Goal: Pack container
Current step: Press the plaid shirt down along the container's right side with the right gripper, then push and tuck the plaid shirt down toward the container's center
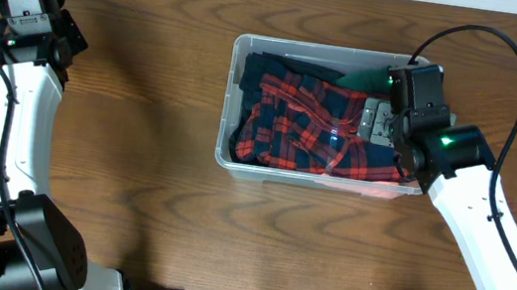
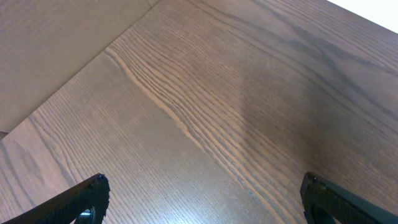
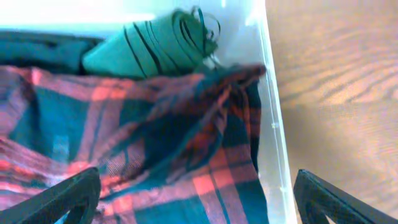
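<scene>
When checked from overhead, found container (image 1: 230, 101) right of centre, upper half of frame, holding red plaid cloth (image 1: 302, 121) and green bundle (image 1: 362, 79). Noted right gripper (image 3: 198, 183) spread wide above the cloth; left gripper (image 2: 205, 183) likewise spread over table (image 2: 186, 93), far upper left.

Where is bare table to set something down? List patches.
Bare wood between the left arm and the container, and in front of it between both arms. Crowded: the container, filled with plaid cloth, right arm over its end.
</scene>
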